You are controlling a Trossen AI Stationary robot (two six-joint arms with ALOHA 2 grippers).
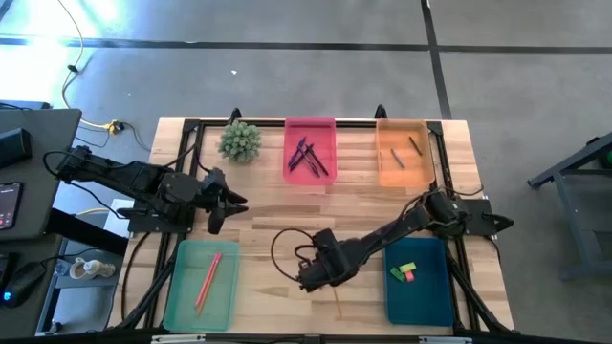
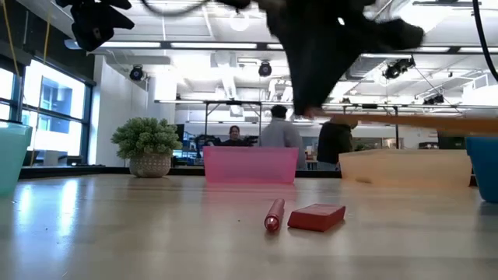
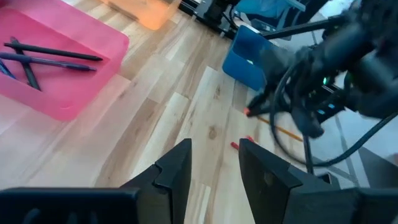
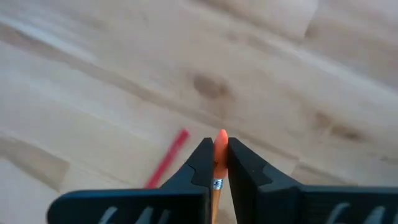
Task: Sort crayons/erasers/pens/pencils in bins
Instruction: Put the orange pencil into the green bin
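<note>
My right gripper [image 1: 308,274] is low over the table's near middle, shut on an orange pencil [image 2: 412,120]. A red stick [image 2: 273,214] and a red eraser [image 2: 317,218] lie flat on the wood beneath it. My left gripper [image 1: 218,203] waits open and empty at the left, above the table; its fingers show apart in the left wrist view [image 3: 214,163]. The pale green bin [image 1: 182,304] holds a pink pencil [image 1: 207,279]. The pink bin [image 1: 310,126] holds dark pens, the orange bin [image 1: 387,172] crayons, and the blue bin [image 1: 421,304] three erasers. My right gripper pinches the orange pencil between its two fingers near the eraser end [image 4: 221,139], which pokes out past the fingertips. The metal ferrule [image 4: 216,184] sits between the fingers. The pencil is lifted clear of the table and lies about level in the low view.
A small potted plant [image 1: 239,140] stands at the far left beside the pink bin. Bare wood lies between the bins in the middle of the table [image 1: 277,205]. People show in the room behind the table [image 2: 278,132].
</note>
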